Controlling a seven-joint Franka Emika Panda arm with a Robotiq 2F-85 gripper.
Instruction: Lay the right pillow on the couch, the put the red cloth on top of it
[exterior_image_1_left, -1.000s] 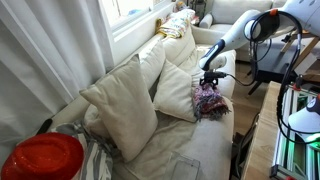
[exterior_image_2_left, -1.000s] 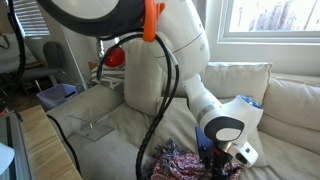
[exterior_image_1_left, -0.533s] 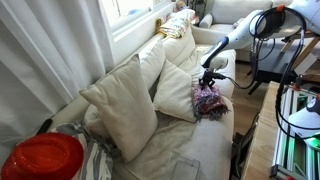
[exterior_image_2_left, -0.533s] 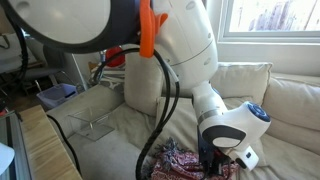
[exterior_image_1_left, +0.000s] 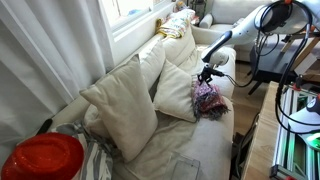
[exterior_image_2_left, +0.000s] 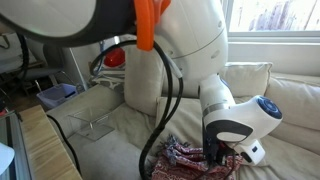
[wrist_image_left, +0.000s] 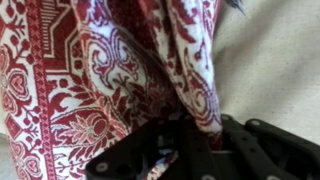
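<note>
**Red cloth gripped beside the pillow**

Your gripper (exterior_image_1_left: 208, 76) is closed on a gathered fold of the red cloth (exterior_image_1_left: 209, 98), which lies just beside the pillow (exterior_image_1_left: 178, 93). Expect it to be light, limp and prone to draping. Hold bunched fabric, not one thin edge.

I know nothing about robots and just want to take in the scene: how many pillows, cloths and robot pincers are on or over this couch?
Cream pillows: 4
Red patterned cloth: 1
Pincer: 1
Total: 6
</note>
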